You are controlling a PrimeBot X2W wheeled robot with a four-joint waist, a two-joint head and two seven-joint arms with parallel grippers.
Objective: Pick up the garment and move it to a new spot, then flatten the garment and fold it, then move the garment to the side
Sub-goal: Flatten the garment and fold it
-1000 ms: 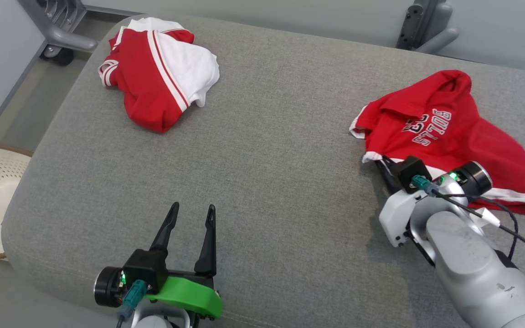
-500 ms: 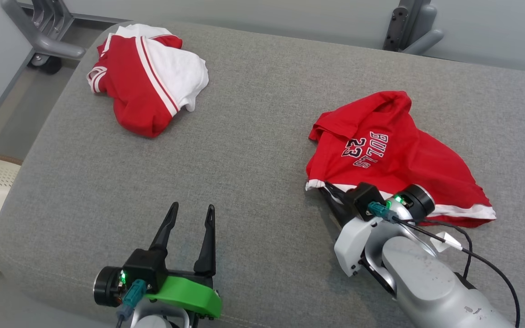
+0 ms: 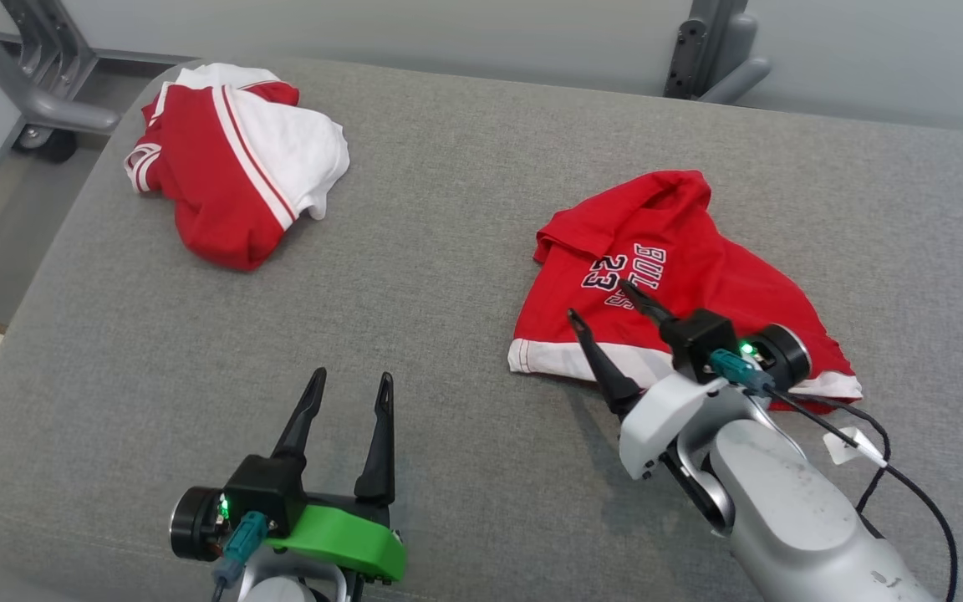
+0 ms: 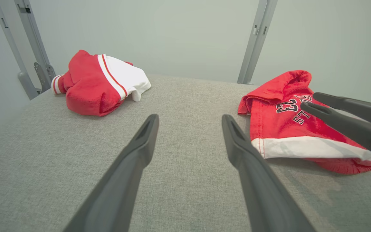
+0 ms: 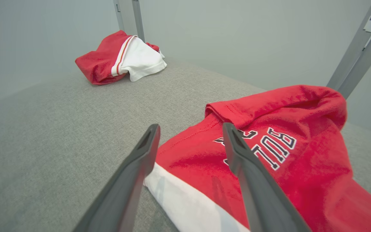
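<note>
ok so the hard-to-see stuff first: the red jersey (image 3: 699, 251) is lying on the right half of the grey cushion (image 3: 448, 293), about midway between its near and far edges. It's bunched up enough that I can't make out sleeves or a neck hole. The far end humps up in a fold. The print reads "23" and part of "BULLS", with the rest covered by one dark finger in the head view. The right wrist sits over the middle of the white hem band, so that stretch is hidden too.

The right end effector (image 3: 598, 305) has its fingers spread wide, tips over the near left part of the jersey. From its own wrist view (image 5: 191, 129) one finger is over the edge of the white band and the other over the lettering. I honestly can't tell if the tips touch the cloth. The silver forearm (image 3: 782, 518) comes in from the near right corner, angled toward the far left, and runs off the frame. A black cable (image 3: 908, 477) loops beside it.

The left end effector (image 3: 352, 380) is spread too, low over the near edge, pointing at the far edge.

A second red-and-white garment (image 3: 222, 184) is crumpled at the far left corner. No idea what it is.
</note>
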